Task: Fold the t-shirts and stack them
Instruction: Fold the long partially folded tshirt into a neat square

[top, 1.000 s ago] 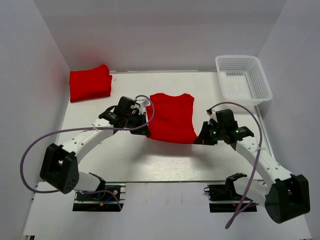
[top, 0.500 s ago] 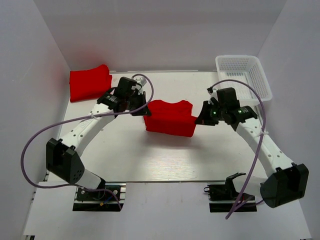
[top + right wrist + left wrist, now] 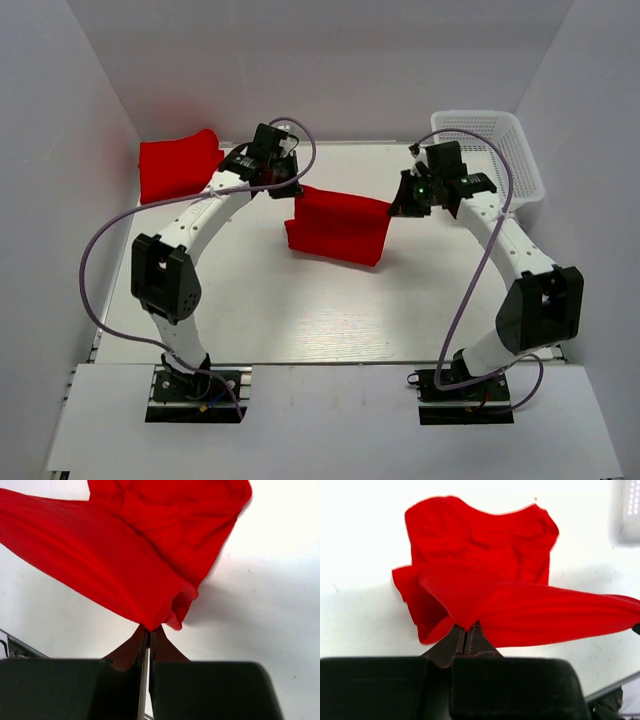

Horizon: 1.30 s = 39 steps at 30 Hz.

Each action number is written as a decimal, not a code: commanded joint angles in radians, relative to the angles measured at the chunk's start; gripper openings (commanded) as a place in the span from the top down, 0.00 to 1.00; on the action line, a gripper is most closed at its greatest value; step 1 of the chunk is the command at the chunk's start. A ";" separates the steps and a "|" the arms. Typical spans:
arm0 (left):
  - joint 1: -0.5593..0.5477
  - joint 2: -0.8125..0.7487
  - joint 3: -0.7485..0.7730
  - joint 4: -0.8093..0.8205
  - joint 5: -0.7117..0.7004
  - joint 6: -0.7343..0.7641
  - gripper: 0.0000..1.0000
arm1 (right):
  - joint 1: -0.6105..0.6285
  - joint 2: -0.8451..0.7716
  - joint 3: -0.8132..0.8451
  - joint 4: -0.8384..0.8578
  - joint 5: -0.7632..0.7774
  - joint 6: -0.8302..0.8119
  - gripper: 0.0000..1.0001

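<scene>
The t-shirt (image 3: 338,228) lies in the middle of the table (image 3: 250,305), with one edge lifted taut above its flat half. The left gripper (image 3: 293,190) and the right gripper (image 3: 395,207) each pinch a corner of this edge, jaws closed. If one arm pulls harder, I think the cloth can slip out, or the fold lands crooked.

Setting: robotics lab, test cell. Shown by:
- white surface (image 3: 300,320), boxed in by plain white panels (image 3: 330,70) at back & both sides
- 2 white/black arms, left arm (image 3: 200,225) & right arm (image 3: 510,245), bolted to base plates (image 3: 195,398) at near edge
- purple cables (image 3: 84,270) looped along each arm
</scene>
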 commanded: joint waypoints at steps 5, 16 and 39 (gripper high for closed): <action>0.056 0.127 0.159 0.002 -0.069 0.032 1.00 | -0.058 0.156 0.140 0.024 -0.025 -0.063 1.00; 0.106 0.340 0.301 0.045 -0.001 0.070 1.00 | -0.104 0.415 0.289 0.033 -0.112 -0.073 1.00; 0.125 0.319 0.102 0.183 0.229 0.306 0.00 | -0.125 0.332 0.197 0.170 -0.073 -0.034 0.10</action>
